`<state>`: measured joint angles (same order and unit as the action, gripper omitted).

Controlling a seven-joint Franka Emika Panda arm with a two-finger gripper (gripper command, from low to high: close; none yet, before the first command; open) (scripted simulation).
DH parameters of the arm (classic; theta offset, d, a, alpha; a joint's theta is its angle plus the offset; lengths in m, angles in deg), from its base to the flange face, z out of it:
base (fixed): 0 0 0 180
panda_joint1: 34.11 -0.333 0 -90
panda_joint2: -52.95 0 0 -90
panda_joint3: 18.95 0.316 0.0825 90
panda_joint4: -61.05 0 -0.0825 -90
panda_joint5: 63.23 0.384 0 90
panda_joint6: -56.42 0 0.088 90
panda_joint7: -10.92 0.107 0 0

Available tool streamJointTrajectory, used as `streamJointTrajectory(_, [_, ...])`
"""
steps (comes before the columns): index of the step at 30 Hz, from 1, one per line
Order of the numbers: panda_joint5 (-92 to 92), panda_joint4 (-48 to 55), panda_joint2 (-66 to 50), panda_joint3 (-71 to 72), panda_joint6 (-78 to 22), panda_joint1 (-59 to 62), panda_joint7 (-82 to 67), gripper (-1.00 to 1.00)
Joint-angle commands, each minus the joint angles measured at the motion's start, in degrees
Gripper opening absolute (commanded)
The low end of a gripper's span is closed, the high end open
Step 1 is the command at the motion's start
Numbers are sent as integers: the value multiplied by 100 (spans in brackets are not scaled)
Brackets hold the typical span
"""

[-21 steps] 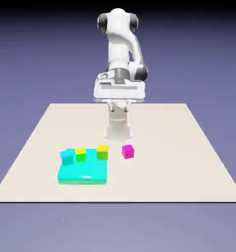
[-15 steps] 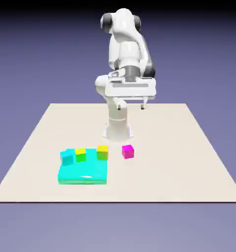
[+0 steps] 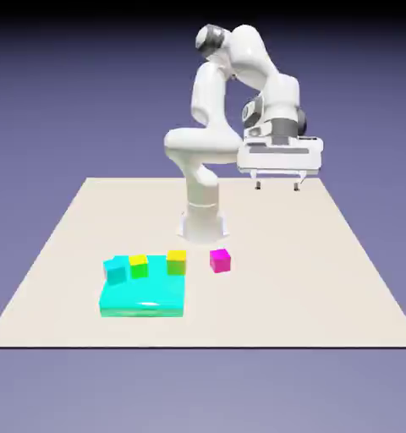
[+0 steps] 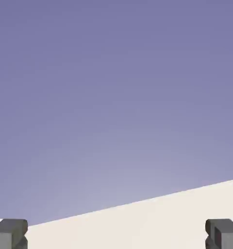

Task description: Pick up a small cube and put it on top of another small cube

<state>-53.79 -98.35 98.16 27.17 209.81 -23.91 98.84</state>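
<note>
Two fingertips of the claw (image 3: 277, 183) stand spread and empty, high and well apart from the small cube (image 3: 220, 260); it should centre above that cube before descending.

A flat, pale cream counter (image 3: 325, 279) fills the lower middle of the exterior view, its near edge dark-lined. All around the counter spreads a plain blue-violet backdrop (image 3: 63, 101), darkening to near black far above the counter and paler just beside its edges. Light is even and soft. In the hand view, the counter (image 4: 152, 223) lies as a tilted cream wedge beneath the backdrop (image 4: 113, 87).
</note>
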Motion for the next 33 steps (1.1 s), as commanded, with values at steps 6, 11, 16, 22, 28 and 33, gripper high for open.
streamJointTrajectory(6, [255, 43, 339, 1246, -557, 294, 1229, 0])
streamJointTrajectory(11, [468, 79, 622, 2284, -1021, 539, 2252, 0])
streamJointTrajectory(16, [680, 115, 905, 3323, -1485, 784, 3276, 0])
streamJointTrajectory(22, [935, 159, 1244, 4569, -2042, 1079, 4504, 0])
streamJointTrajectory(28, [1190, 202, 1583, 5814, -2599, 1373, 5733, 0])
streamJointTrajectory(33, [1403, 238, 1866, 6853, -3064, 1618, 6756, 0])
